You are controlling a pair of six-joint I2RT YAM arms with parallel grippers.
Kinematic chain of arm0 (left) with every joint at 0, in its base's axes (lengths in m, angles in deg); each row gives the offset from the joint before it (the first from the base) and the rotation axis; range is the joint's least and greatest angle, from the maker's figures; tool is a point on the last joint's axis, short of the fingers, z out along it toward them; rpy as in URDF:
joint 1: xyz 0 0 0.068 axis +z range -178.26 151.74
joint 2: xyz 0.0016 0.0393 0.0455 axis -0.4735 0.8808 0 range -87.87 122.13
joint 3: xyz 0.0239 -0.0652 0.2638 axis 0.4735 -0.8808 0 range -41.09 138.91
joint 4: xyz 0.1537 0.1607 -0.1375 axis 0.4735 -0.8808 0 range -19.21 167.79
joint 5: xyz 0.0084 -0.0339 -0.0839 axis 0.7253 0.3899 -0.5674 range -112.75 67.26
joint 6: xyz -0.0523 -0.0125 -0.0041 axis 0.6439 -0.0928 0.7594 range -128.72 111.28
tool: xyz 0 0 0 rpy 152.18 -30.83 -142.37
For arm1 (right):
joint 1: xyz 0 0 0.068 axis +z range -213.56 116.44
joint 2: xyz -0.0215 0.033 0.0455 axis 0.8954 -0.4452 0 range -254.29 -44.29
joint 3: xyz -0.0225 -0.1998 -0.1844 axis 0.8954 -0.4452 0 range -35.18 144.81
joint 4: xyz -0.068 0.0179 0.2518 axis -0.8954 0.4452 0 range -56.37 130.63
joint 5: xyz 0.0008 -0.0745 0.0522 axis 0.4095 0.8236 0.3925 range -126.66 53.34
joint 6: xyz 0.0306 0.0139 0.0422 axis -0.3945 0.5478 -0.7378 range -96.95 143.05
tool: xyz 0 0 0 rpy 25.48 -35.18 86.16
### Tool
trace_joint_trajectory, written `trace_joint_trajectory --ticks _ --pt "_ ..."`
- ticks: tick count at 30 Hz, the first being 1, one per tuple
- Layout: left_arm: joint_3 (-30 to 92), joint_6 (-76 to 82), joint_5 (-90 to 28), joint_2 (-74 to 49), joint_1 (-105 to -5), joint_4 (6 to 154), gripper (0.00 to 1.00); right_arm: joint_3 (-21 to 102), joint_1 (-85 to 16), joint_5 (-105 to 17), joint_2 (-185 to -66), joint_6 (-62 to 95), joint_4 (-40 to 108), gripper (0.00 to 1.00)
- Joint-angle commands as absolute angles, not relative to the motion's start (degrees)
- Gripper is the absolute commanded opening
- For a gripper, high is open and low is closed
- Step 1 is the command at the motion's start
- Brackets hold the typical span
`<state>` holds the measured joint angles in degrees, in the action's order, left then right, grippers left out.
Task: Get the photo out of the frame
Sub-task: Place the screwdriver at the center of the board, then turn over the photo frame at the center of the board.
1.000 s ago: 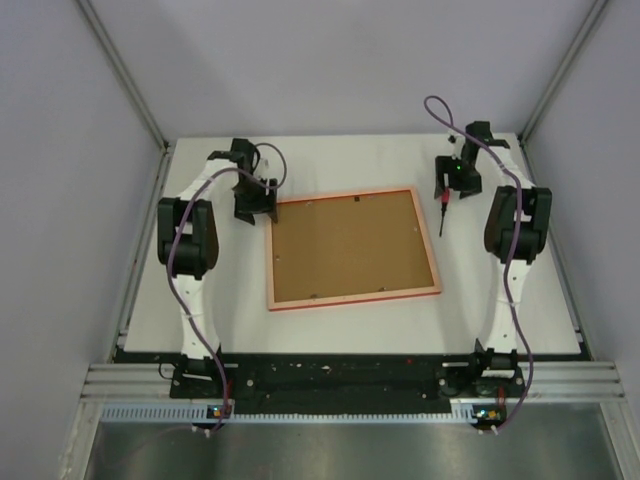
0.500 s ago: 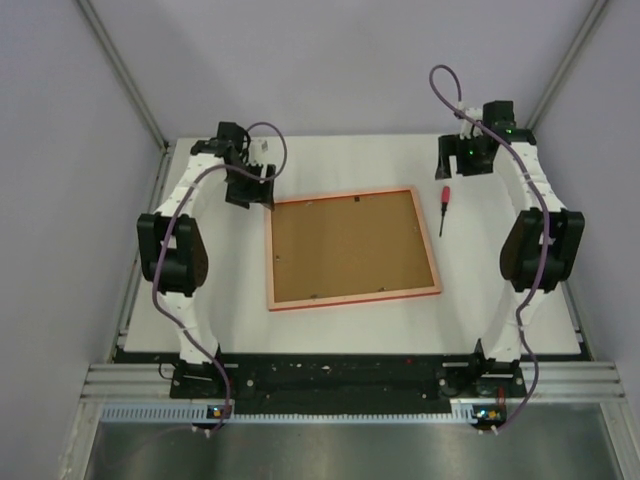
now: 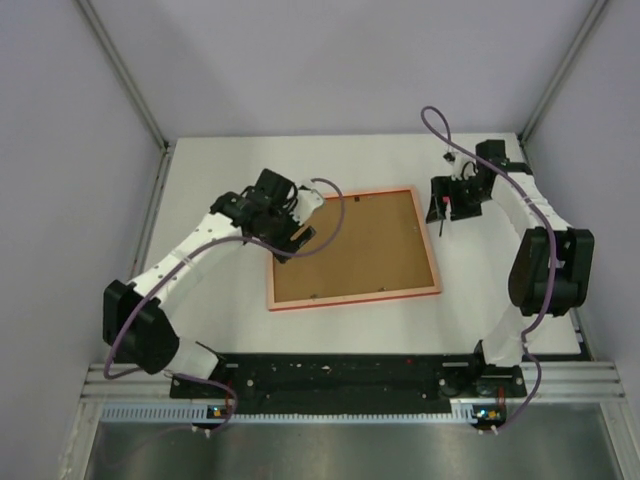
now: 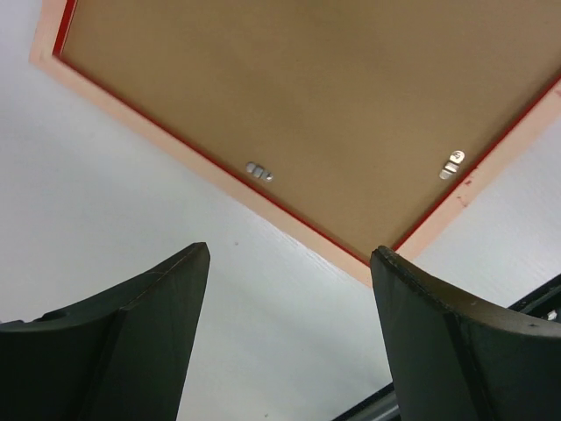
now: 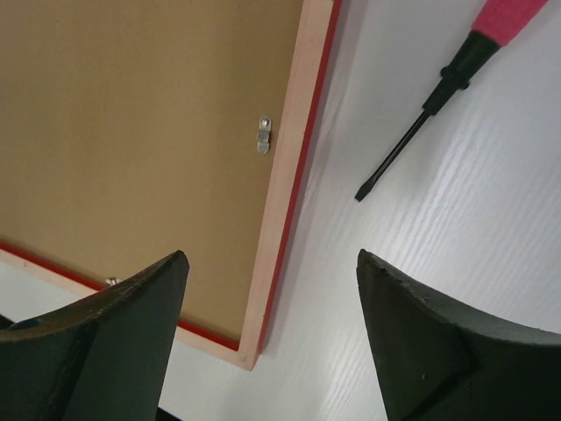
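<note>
- I'm seeing the frame [image 3: 355,296] lying back-up on the white table [image 3: 230,335], with its brown backing board [image 3: 350,250] facing up and pale walls [image 3: 320,70] enclosing everything.
- The left gripper [image 4: 289,263] is hovering by a frame corner, its jaws spread and empty.
- The right gripper [image 5: 272,263] is hanging over the frame's far-right rim, its jaws also apart and gripping nothing. A screwdriver [image 5: 412,130] is lying beside the frame.

White desk top [image 3: 350,328], matte, evenly lit, soft shadows only. Plain pale lavender-grey panels on three sides: back wall [image 3: 340,60], left wall [image 3: 55,200], right wall [image 3: 612,170]. Aluminium posts rise from both far corners: left post [image 3: 125,75], right post [image 3: 562,70]. Slotted aluminium rail [image 3: 125,382] along the near edge, dull metal sheet [image 3: 350,450] beyond it.
</note>
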<state>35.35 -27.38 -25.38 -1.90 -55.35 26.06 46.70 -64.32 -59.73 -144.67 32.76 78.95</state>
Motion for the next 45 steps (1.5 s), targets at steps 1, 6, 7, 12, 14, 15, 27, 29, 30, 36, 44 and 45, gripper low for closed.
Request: trace_joint_trajectory --ticks 1,6,7,12,14,15,27,29,30,36,44,45 --pt "29.93 -33.86 -20.02 -7.54 -62.08 31.99 0.8 41.74 -63.91 -64.44 -140.45 29.38 75.65 0.77" --pt "25.27 -35.17 -17.66 -6.32 -70.87 35.59 0.8 36.01 -63.91 -63.04 -140.71 27.8 70.55 0.74" --pt "24.31 -35.53 -16.69 -5.88 -72.63 36.9 0.8 35.92 -63.83 -62.77 -140.97 28.06 70.55 0.74" --pt "21.75 -37.28 -13.52 -1.22 -79.49 41.66 0.8 35.48 -63.91 -62.76 -139.31 29.46 70.9 0.73" --pt "21.14 -37.9 -13.34 0.62 -80.9 43.06 0.79 34.96 -63.91 -62.33 -137.47 30.69 70.99 0.73" --pt "20.87 -38.34 -13.6 1.33 -81.34 43.59 0.78 34.43 -63.83 -61.98 -135.98 31.48 70.9 0.73" --pt "23.33 -37.2 -20.72 9.15 -83.28 44.3 0.72 29.06 -63.91 -65.84 -120.51 35.08 72.65 0.73" --pt "23.77 -36.59 -21.34 9.94 -83.37 44.21 0.72 28.71 -63.91 -66.72 -118.13 36.66 73.79 0.74" --pt "23.68 -36.24 -22.21 10.04 -83.37 44.21 0.71 28.19 -63.91 -66.98 -116.38 37.63 74.32 0.74" --pt "23.94 -35.27 -24.68 11.44 -83.37 44.21 0.71 26.08 -63.91 -66.72 -110.57 41.85 76.52 0.75" --pt "25.0 -33.68 -24.95 14.43 -83.37 44.65 0.65 26.25 -63.83 -68.83 -106.35 43.0 79.77 0.75" --pt "25.0 -33.6 -24.42 14.95 -83.37 45.0 0.6 26.25 -63.83 -69.35 -105.73 43.35 80.04 0.75"
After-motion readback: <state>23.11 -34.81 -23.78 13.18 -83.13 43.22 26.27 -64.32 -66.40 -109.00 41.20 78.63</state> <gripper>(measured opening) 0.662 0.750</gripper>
